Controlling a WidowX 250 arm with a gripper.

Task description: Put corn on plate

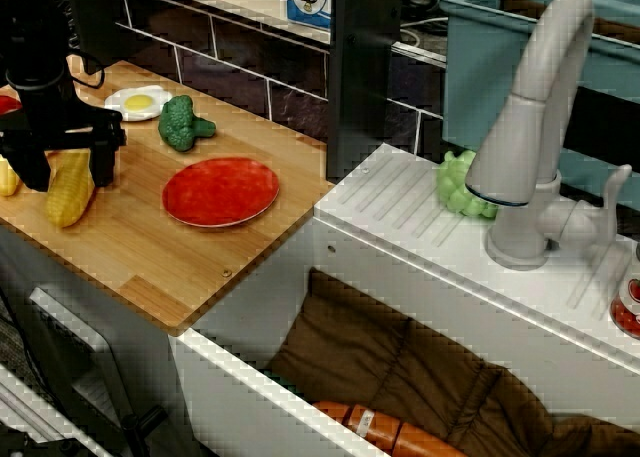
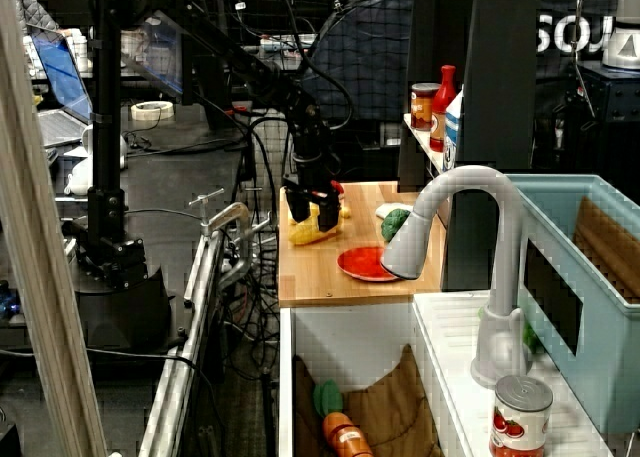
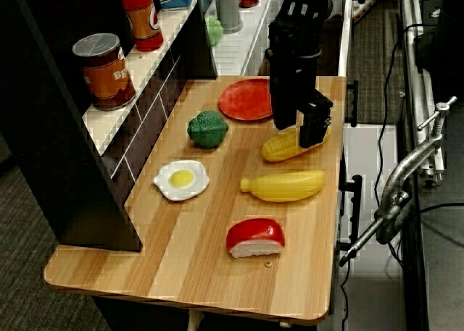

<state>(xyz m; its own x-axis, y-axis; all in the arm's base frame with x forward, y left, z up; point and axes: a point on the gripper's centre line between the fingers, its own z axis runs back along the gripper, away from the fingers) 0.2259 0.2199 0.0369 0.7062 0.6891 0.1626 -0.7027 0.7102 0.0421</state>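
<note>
The grasp is in hand: the gripper [image 1: 68, 159] straddles the corn [image 1: 70, 188], jaws spread, cob resting on the tabletop [image 1: 150, 257] left of the plate [image 1: 221, 191]. Next: close, lift, carry right.

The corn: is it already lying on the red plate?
No, the corn lies on the wooden counter beside the plate, between the gripper's fingers.

**Wooden counter: contents**

Wooden counter [image 3: 196, 266] is carrying the plate [image 3: 245, 99], the corn [image 3: 284, 145] lying just beside it (not touching), broccoli [image 3: 207, 129], fried egg [image 3: 181, 179], banana [image 3: 284, 186] and a red-and-white sushi piece [image 3: 255, 237], all sitting apart from each other.
</note>
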